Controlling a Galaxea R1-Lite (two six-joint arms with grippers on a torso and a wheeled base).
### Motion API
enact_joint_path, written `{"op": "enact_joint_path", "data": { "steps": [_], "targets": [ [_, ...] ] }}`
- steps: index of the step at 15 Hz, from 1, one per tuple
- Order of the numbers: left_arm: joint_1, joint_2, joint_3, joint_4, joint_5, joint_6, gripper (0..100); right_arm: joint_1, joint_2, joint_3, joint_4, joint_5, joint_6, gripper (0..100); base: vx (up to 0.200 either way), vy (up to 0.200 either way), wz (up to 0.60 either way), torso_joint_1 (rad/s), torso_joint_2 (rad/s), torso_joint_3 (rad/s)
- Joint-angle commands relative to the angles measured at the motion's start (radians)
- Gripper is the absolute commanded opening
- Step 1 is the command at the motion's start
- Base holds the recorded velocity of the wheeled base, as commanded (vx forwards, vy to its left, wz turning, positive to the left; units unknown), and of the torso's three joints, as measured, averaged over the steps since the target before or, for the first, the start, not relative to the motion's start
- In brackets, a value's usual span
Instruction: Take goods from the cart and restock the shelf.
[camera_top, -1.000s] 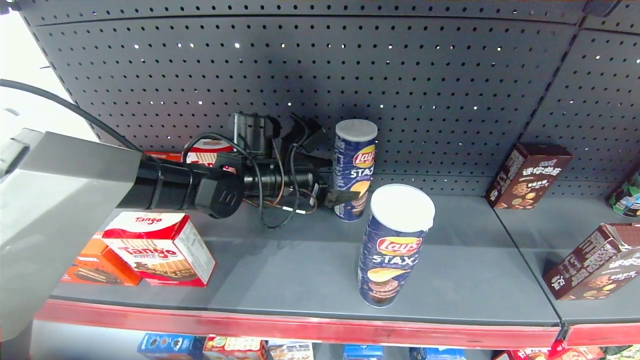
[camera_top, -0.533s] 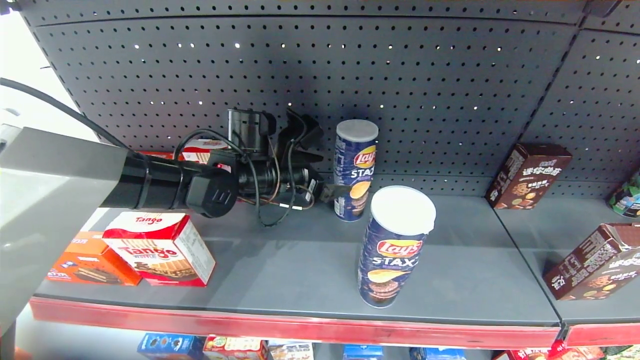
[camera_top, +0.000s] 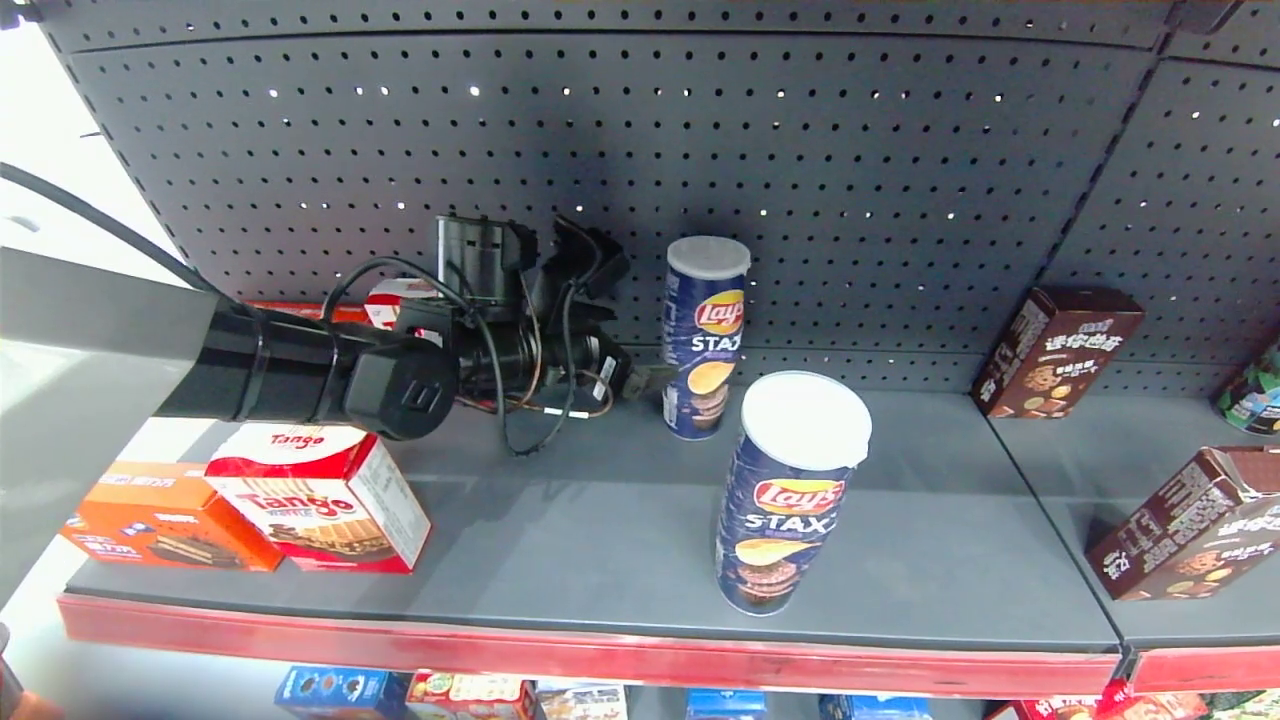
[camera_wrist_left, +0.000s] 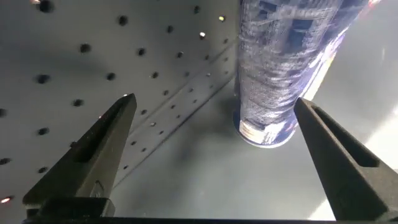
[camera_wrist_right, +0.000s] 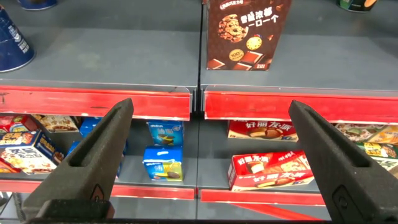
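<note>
left wrist view, spread pincer (camera_wrist_left: 214, 102), cylindrical can (camera_wrist_left: 280, 62), perforated metal panel (camera_wrist_left: 93, 37)

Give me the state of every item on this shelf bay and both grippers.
rear chip can: upright, lidded, not gripped.
front chip can: upright, lidded.
wafer box: standing, closed.
orange box: lying flat.
left gripper: open, empty, beside rear chip can.
right gripper: open, empty.

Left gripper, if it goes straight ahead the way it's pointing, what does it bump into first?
Probably the rear chips can, standing upright just ahead of the open left gripper, a bit off-centre. How close is hard to tell.
</note>
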Motion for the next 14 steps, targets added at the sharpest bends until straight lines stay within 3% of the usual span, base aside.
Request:
{"op": "enact_joint_path", "data": {
  "steps": [1, 14],
  "targets": [
    [-0.001, -0.003, -0.005, -0.003, 0.008, -0.003, 100, 0.001, 0.001, 0.000, 0.000, 0.001, 0.000, 100, 0.000, 0.000, 0.00, 0.000, 0.00, 0.000],
    [0.020, 0.022, -0.041, -0.007, 0.169, -0.018, 100, 0.001, 0.001, 0.000, 0.000, -0.001, 0.000, 100, 0.000, 0.000, 0.00, 0.000, 0.00, 0.000]
  ]
}}
